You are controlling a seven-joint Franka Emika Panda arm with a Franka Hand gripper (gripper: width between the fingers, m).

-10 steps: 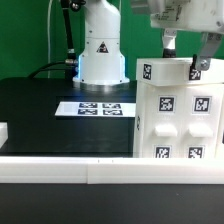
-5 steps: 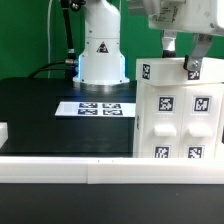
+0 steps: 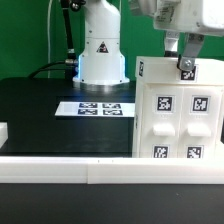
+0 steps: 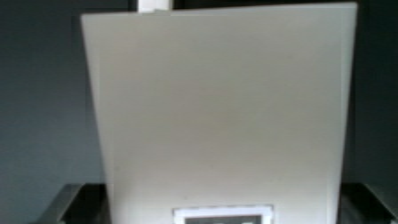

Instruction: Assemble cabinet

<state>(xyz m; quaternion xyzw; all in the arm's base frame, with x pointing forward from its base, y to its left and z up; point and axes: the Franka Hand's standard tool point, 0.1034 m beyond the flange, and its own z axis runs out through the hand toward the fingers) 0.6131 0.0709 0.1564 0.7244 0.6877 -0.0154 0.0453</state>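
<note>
The cabinet (image 3: 180, 110), a tall white box with tagged drawer-like blocks on its front, stands on the black table at the exterior view's right. My gripper (image 3: 181, 58) comes down from above and straddles its top edge, one finger behind and one in front. In the wrist view a white cabinet panel (image 4: 214, 110) fills the space between my two dark fingers (image 4: 75, 200), which press on both its sides. A tag (image 4: 222, 214) shows on the panel near my jaws. The gripper is shut on the cabinet.
The marker board (image 3: 96, 108) lies flat mid-table in front of the robot base (image 3: 100, 50). A white rail (image 3: 60, 165) runs along the table's front edge. A small white part (image 3: 3, 132) sits at the exterior view's far left.
The gripper and the cabinet have stayed in about the same place in the exterior view. The cabinet's right edge still runs out of the frame.
</note>
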